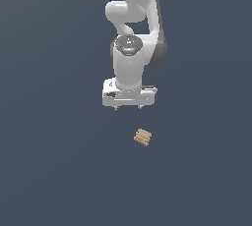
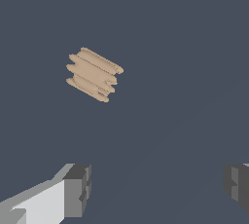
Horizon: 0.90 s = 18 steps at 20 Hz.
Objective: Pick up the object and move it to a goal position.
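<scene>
While spread, fingers above object.

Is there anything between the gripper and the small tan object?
Nothing: in both views only bare dark surface separates the open gripper from the tan object, clearest in the wrist view.

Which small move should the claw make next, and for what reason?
Probably shift sideways until it is centred over the object, then descend. The claw is open and empty, and the object lies apart from it, outside the gap between the fingers.
</scene>
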Tool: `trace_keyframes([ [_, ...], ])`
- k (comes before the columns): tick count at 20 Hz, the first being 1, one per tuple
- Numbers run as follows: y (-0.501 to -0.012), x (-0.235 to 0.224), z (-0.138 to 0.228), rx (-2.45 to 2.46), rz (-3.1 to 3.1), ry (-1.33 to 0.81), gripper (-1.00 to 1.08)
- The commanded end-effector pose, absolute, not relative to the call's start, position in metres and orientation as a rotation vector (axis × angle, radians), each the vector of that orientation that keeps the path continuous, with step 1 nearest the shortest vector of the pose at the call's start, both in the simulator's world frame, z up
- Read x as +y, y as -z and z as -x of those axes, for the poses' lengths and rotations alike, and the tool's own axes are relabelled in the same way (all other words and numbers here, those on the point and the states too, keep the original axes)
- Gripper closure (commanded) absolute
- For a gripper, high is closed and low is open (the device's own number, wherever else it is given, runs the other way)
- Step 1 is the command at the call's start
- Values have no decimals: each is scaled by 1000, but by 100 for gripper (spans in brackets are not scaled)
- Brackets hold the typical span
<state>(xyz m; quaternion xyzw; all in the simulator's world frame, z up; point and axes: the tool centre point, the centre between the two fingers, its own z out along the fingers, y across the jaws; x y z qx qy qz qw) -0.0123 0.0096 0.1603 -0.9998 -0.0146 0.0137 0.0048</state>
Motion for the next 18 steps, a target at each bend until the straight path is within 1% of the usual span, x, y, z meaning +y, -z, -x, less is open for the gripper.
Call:
trace_keyframes([
  [1,-160,10,12,-46,3131,-43,-92],
  [18,-154,5,8,-55,3148,-59,-92],
])
